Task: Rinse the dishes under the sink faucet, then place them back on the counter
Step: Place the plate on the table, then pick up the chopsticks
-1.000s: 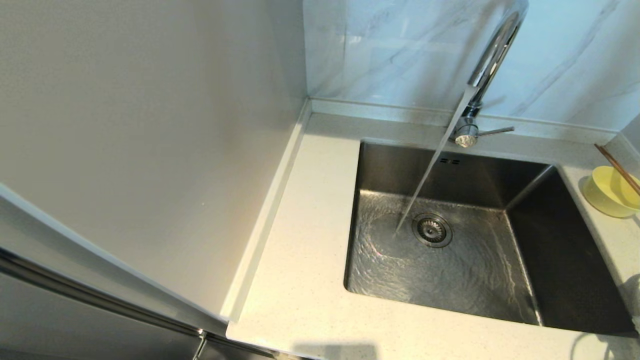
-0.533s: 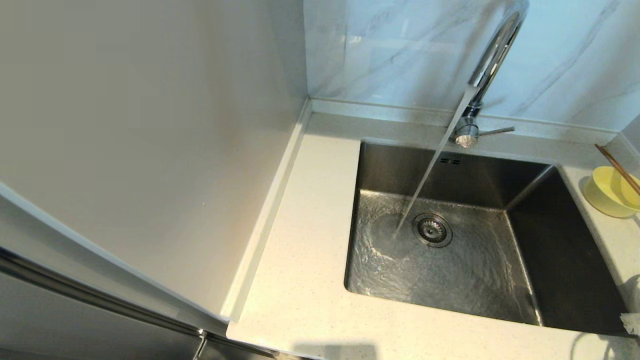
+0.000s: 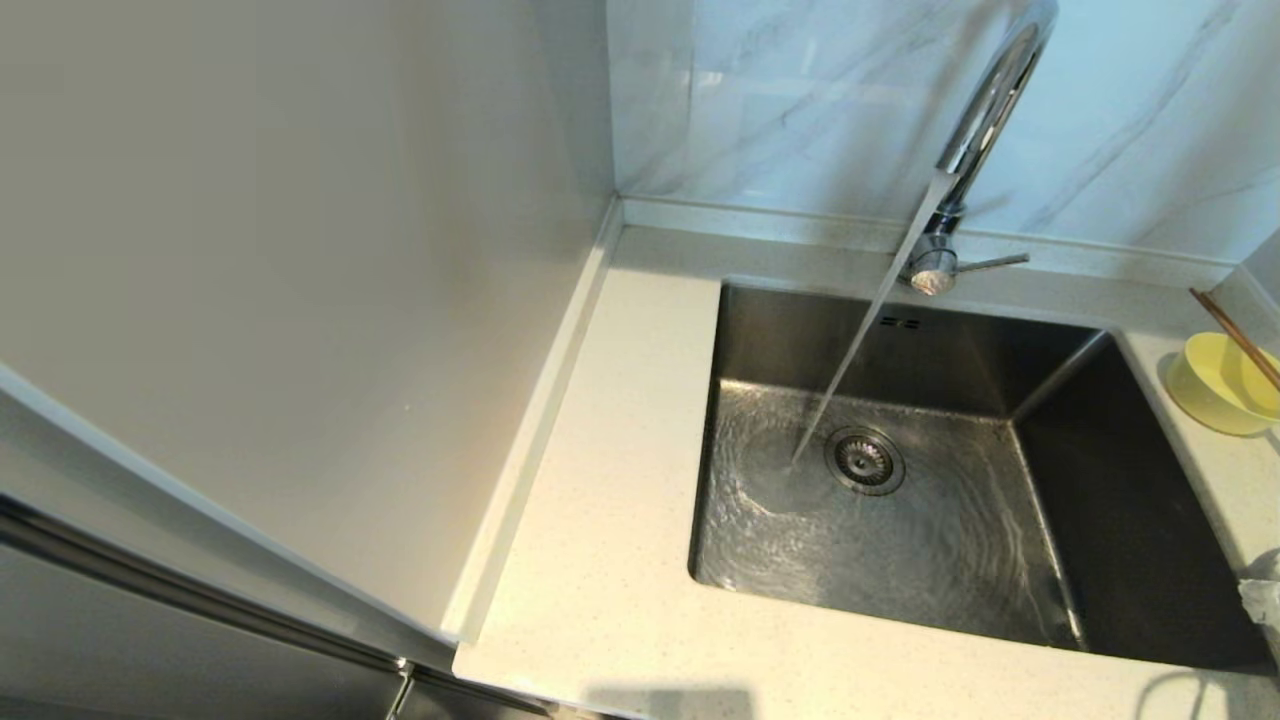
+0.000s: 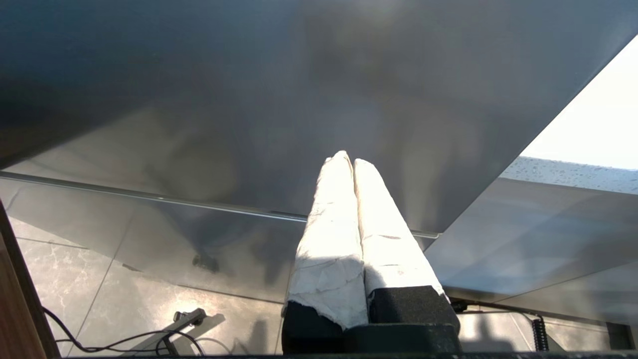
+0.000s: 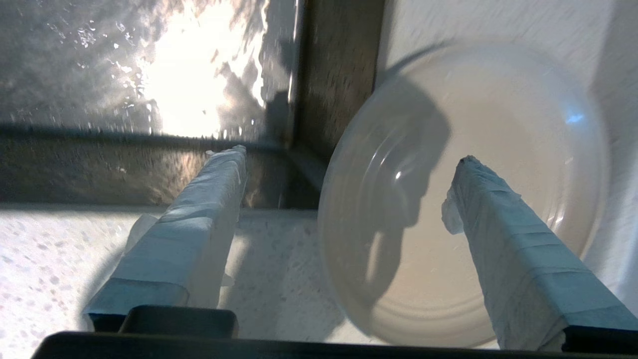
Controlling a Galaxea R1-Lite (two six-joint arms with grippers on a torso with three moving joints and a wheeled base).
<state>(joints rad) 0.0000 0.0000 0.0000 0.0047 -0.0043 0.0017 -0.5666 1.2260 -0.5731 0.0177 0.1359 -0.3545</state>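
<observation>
Water runs from the chrome faucet [image 3: 985, 105] into the steel sink [image 3: 760, 330], landing beside the drain strainer [image 3: 864, 460]. The pale-yellow bowl [image 3: 1215, 385] stands on the counter [image 3: 600, 480] right of the sink, with the brown chopsticks [image 3: 1235, 335] resting across it. The cream-white plate [image 5: 498, 139] lies on the counter by the sink's near right corner and shows only in the right wrist view. My right gripper [image 5: 351, 157] hangs open over its rim, one finger above the plate and one above the sink edge. My left gripper [image 4: 347, 157] is shut on nothing, parked low beside the cabinet front.
A plain tall panel [image 3: 300, 300] rises along the counter's left side. The grey-veined marble wall [image 3: 800, 100] stands behind the faucet. The faucet's thin lever [image 3: 990, 263] points right. A wrapped right fingertip [image 3: 1262, 600] shows at the head view's right edge.
The right fingertip has come further into view at the head view's right edge and shifted slightly away from the counter's front. Water keeps running; bowl and chopsticks have not moved.
</observation>
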